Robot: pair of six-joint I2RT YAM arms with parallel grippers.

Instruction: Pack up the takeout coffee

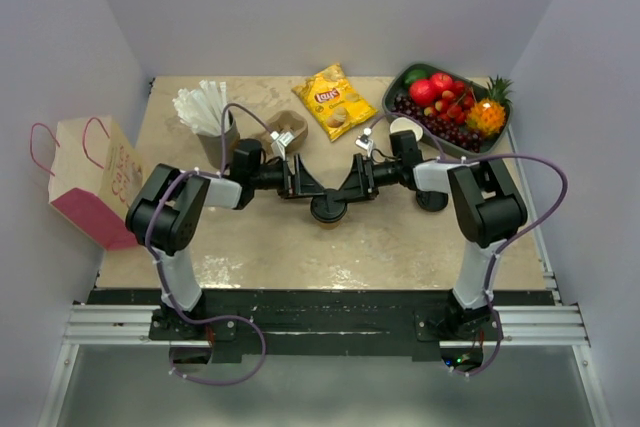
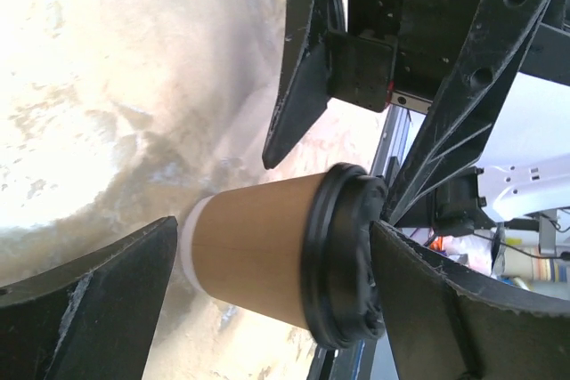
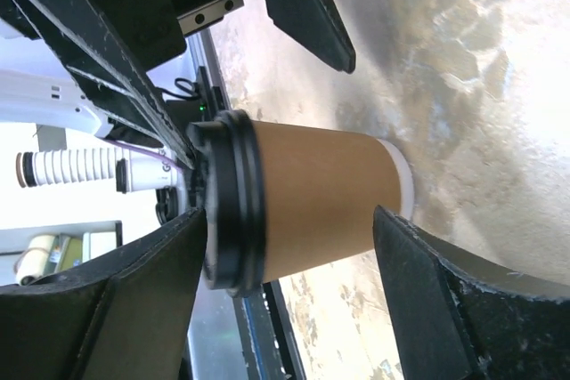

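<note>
The takeout coffee [image 1: 328, 210] stood upright on the counter [image 1: 400, 242] between the 2 arms. The left gripper [image 2: 218, 193] and right gripper [image 3: 363, 140] straddled it, jaws apart, neither clamped. It was probably light, thin-walled and crushable, so best held gently mid-body, below the black lid [image 2: 343, 255].

A beige table [image 1: 400, 242] is carrying everything. At its left edge a pink and tan paper bag [image 1: 85, 179] is standing with its handles up. A brown cup [image 1: 218, 137] is holding a bunch of white sticks [image 1: 200, 105]. A yellow chip bag [image 1: 335, 100] is lying flat near the far edge. To its right, a dark tray [image 1: 390, 99] is holding an apple [image 1: 424, 91], grapes [image 1: 445, 132] and a small pineapple [image 1: 488, 115]. An open cup [image 1: 403, 129] is standing just beside the tray, and a loose black lid [image 1: 432, 200] is lying nearer.
</note>
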